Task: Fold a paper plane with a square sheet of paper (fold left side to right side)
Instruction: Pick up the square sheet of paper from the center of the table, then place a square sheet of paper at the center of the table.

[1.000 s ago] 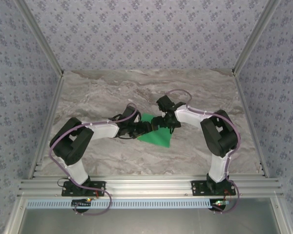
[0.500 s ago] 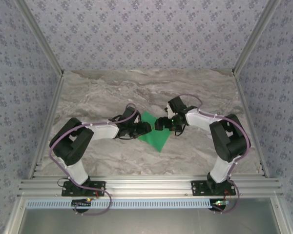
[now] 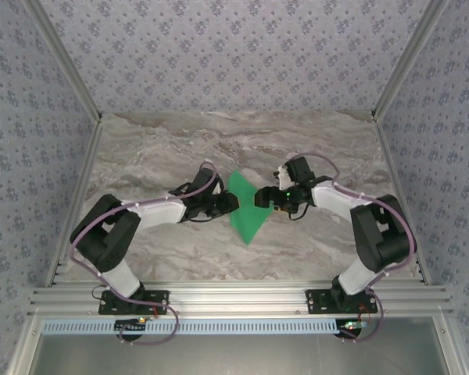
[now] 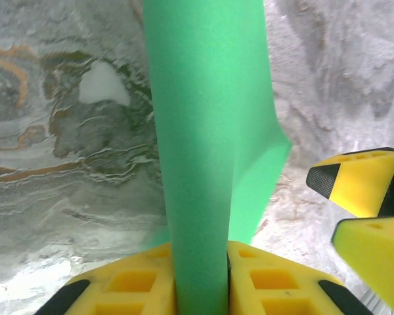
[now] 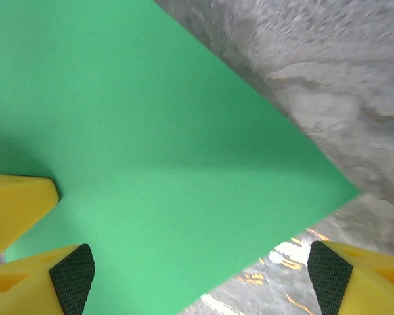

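Note:
The square sheet of paper (image 3: 245, 209) is bright green and stands curled up off the marble table at its middle. My left gripper (image 3: 233, 202) is shut on its left edge. In the left wrist view the sheet (image 4: 210, 131) rises as a curved band from between the yellow fingers of that gripper (image 4: 200, 266). My right gripper (image 3: 260, 198) is open just right of the sheet. In the right wrist view the sheet (image 5: 151, 151) spreads ahead of that gripper (image 5: 200, 275), whose pads stand far apart with nothing pinched. A paper plane is out of view.
The marble table (image 3: 164, 148) is walled by patterned panels, with aluminium posts at the sides and a rail (image 3: 234, 297) along the near edge. Both arm bases (image 3: 133, 301) (image 3: 348, 299) sit on that rail. The right gripper's yellow fingers (image 4: 364, 190) stand close beside the sheet.
My left gripper has closed on the sheet. The right gripper has moved slightly to the right. The sheet now stands narrower and more upright than before.

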Robot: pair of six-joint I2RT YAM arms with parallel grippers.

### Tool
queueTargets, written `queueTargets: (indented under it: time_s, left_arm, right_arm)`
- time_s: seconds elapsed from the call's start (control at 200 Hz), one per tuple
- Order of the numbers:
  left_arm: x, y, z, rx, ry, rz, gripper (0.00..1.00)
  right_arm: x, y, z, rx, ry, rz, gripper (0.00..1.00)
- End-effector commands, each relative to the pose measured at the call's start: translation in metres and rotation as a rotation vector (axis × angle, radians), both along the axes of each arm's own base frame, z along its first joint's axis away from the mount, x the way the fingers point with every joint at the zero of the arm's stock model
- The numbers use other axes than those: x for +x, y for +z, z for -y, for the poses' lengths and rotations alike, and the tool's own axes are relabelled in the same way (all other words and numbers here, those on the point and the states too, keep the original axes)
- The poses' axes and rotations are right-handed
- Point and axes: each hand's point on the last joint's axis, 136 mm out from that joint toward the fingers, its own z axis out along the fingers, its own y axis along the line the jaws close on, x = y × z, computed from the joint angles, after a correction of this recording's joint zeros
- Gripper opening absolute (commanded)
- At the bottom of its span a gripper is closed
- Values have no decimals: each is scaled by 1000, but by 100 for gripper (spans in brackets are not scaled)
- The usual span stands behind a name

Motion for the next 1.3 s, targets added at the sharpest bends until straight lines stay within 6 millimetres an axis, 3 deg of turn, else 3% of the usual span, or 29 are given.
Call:
queueTargets:
  time_s: [0.0, 0.205, 0.38, 0.58, 0.909, 1.049, 1.294]
  left_arm:
    - [5, 23, -4, -67, 12, 52, 19]
    - [17, 55, -12, -230, 67, 67, 17]
    - [31, 102, -21, -376, 116, 119, 19]
    - [31, 150, -25, -439, 117, 193, 20]
    - [23, 179, -29, -497, 111, 229, 21]
    - [21, 179, -30, -498, 111, 230, 21]
    - [19, 172, -33, -475, 113, 227, 27]
  right_arm:
    - [4, 27, 5, 142, -11, 79, 90]
    - [1, 59, 7, 407, -22, 140, 90]
    - [4, 83, 3, 545, -52, 183, 92]
    - [11, 107, -9, 646, -116, 206, 95]
    - [26, 146, -43, 757, -142, 241, 94]
    - [29, 154, -49, 776, -137, 244, 76]
    - [26, 154, -48, 737, -121, 268, 20]
